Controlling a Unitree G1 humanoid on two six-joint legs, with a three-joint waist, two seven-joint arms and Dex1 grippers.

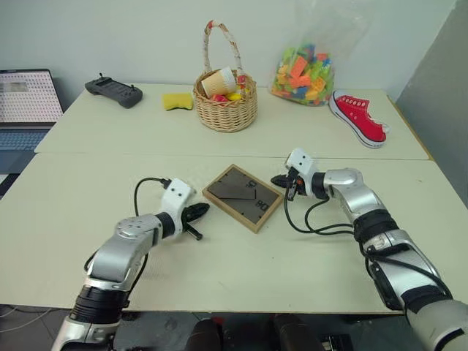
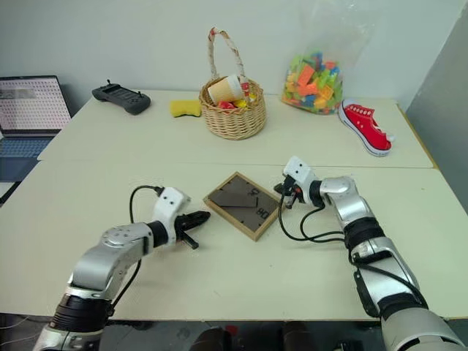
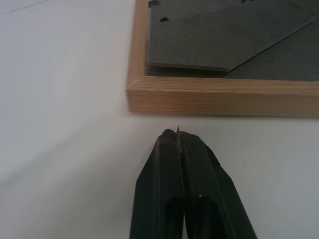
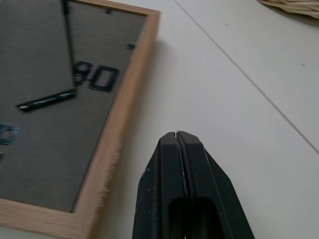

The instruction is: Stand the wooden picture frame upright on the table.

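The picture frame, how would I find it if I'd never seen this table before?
Start at the big cream table and look at its near panel, in front of the wicker basket. Between the left gripper and the right gripper, both shut and holding nothing, lies the wooden picture frame. It is the only flat rectangle there, light wood around a dark back panel facing up.

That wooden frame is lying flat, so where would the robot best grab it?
Probably the light-wood rim of the wooden picture frame, pinched across a raised edge from either side. It lies back-up, flat on the table, so only the rim's outer faces offer anything to grip.
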